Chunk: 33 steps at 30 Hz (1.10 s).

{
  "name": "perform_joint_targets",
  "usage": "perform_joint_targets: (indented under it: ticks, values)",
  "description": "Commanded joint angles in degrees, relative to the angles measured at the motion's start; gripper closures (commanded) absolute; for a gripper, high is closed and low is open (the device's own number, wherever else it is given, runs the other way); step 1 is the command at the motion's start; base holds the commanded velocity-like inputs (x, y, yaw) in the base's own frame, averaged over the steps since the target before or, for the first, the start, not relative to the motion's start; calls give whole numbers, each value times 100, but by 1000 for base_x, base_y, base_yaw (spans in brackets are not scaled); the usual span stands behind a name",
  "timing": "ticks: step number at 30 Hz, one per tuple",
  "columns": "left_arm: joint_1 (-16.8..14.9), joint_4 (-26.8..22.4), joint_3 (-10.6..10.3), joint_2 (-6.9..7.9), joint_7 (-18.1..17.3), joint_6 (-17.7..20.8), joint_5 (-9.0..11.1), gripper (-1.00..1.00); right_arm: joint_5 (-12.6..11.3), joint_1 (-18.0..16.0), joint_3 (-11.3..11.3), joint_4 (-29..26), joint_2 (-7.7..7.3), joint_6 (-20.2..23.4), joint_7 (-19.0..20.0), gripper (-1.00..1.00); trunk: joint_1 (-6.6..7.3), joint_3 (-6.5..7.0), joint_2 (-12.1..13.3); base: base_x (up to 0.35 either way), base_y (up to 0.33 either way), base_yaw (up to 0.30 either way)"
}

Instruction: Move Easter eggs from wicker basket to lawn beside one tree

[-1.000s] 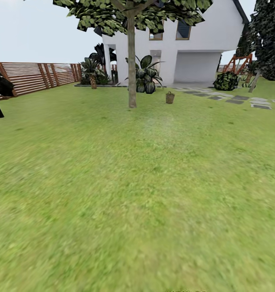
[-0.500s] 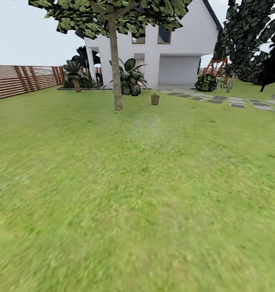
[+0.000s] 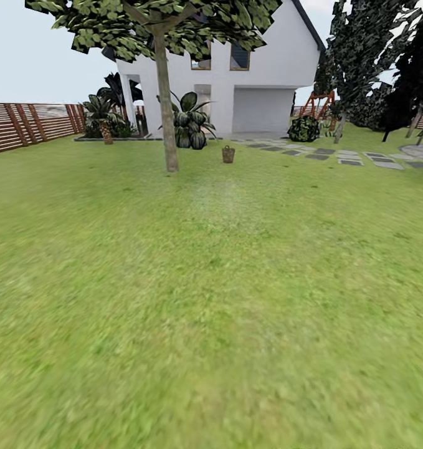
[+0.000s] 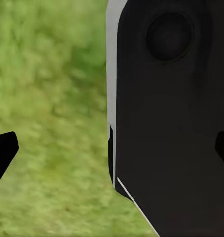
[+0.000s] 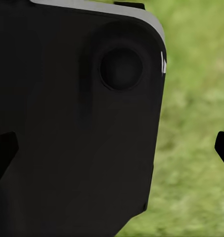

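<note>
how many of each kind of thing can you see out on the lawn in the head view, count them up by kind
wicker basket: 1
pale-trunked tree: 1
round dark bush: 1
broad-leaved plant in front of the house: 1
small palm near the fence: 1
Total: 5
The stepping stones are too small and far to count.

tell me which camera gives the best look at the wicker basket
The head view: the wicker basket stands far off on the lawn, right of the pale tree trunk. Both wrist views show blurred grass and dark robot parts instead.
</note>
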State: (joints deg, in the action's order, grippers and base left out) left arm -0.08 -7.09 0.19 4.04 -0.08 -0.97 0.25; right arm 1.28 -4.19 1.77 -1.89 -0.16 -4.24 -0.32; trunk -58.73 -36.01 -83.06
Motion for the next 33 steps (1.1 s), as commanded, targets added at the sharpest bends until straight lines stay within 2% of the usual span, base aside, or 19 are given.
perform_joint_targets:
  ticks: [1,8,20,27,29,33]
  values:
    - [-1,-14,0,-1,-1,-10,2,-100,13,-3,16,5,2,-17,-3,-100,0,-4,-2,0,0,-3]
    - [-1,-12,-1,-108,-20,-9,7,-100,13,-62,17,-5,-13,-8,-3,-100,0,-4,-2,0,0,0]
    - [-1,-6,8,-133,-38,-9,2,-100,-21,-103,-14,5,4,-9,-2,-100,0,-4,-2,0,0,0]
    - [-1,-81,-1,-443,-39,-9,4,-100,-7,-103,-4,6,0,-16,-1,-100,0,-4,-2,0,0,0]
    - [-1,-24,11,-436,-38,-17,3,-100,13,-104,16,-7,-69,-15,-3,-100,0,-4,-2,0,0,0]
    - [-1,-21,15,-431,-40,-17,2,-100,13,-102,17,-12,-74,-16,-3,-100,0,-4,-2,0,0,0]
